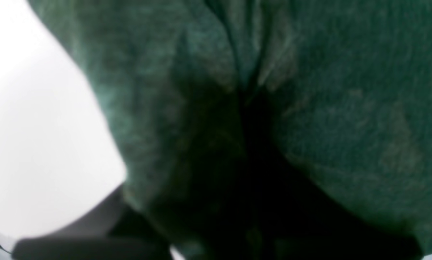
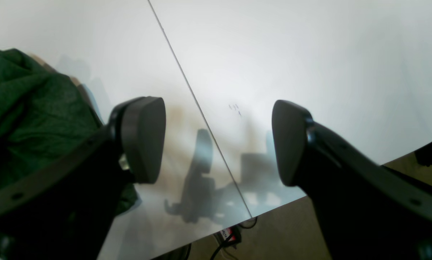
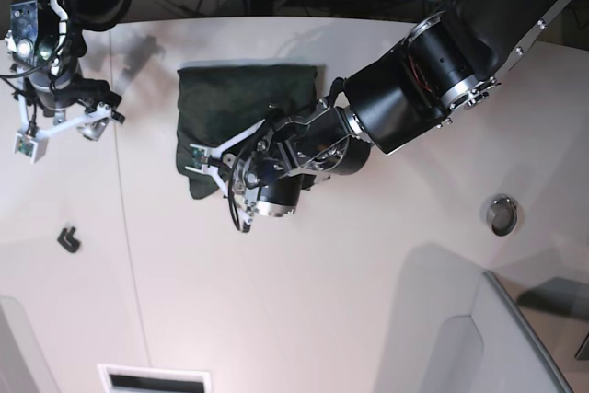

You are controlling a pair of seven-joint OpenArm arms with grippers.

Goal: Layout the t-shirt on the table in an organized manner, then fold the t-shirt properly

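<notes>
Closest in, the left wrist view is basically all dark green cloth, bunched into a crease right in front of the camera. The left gripper [image 3: 210, 170] sits around the middle of the near edge of the t-shirt [image 3: 241, 98], jaws nearly shut, and it looks like they're pinching a fold of it, though the contact itself is hidden. The shirt is one compact, roughly rectangular bundle on the white surface [image 3: 313, 301], toward the far side, so the folding seems well along. What could go wrong: if that arm pulls away with cloth caught in the jaws, it drags the edge and undoes the tidy shape; the lumpy near-left corner looks most likely to flop open. Off to the side, the right gripper [image 2: 217, 141] hovers over bare surface, jaws wide apart and holding nothing, shirt edge just beside it. Count: one shirt, two arms, one small metal ring [image 3: 502, 214] well apart from the shirt, and one small dark object [image 3: 67, 238] near the seam line.
</notes>
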